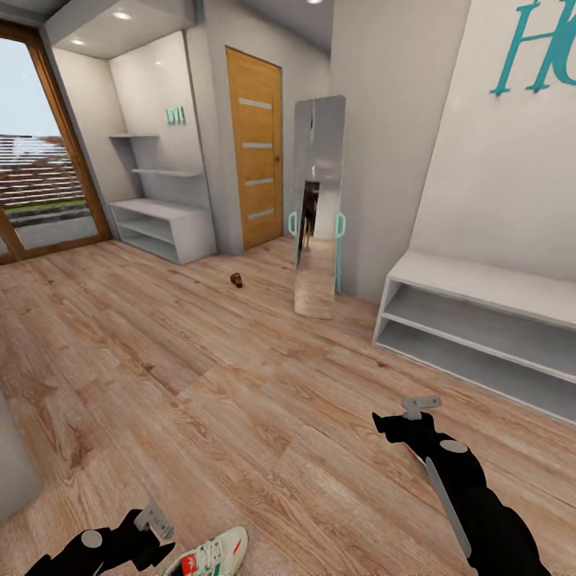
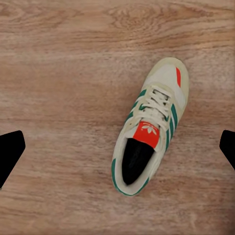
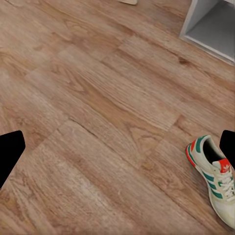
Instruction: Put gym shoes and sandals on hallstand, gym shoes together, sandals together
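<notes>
One gym shoe [image 2: 149,126] is lying upright on the corridor floor [image 2: 58,73], directly below the left tool [image 2: 117,149], whose fingers are standing wide apart. Judged light, soft-walled; heel collar is offering firmest hold.

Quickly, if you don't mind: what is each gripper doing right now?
Left gripper: open, empty, above a gym shoe.
Right gripper: open, empty, over the corridor floor.
</notes>
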You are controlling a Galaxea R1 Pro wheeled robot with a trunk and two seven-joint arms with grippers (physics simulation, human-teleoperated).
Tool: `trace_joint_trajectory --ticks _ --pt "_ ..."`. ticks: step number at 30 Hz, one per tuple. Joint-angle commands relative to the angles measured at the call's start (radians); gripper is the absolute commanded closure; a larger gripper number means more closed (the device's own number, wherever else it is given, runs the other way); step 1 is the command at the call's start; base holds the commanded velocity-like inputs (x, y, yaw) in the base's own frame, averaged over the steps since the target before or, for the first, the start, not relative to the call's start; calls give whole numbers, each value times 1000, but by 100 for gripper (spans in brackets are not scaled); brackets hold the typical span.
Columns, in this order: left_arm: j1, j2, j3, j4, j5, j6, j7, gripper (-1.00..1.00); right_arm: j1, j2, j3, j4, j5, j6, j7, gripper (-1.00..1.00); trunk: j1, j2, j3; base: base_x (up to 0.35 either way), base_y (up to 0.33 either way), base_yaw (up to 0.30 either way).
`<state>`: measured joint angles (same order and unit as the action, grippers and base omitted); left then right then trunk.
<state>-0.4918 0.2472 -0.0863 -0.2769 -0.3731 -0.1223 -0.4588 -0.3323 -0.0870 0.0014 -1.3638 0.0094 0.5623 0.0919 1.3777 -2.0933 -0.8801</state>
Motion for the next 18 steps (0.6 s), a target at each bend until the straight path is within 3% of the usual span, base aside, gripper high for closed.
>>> trace_joint_trajectory --ticks 1,18 --pt "-1 1 -6 0 -6 -7 2 -100 -1 0 0 -1 1 5 3 -100 4 -8 -6 0 0 1" --pt "-1 1 -6 -1 -5 -7 2 -100 -1 0 0 -3 1 5 3 -100 69 -127 -78 0 0 0"
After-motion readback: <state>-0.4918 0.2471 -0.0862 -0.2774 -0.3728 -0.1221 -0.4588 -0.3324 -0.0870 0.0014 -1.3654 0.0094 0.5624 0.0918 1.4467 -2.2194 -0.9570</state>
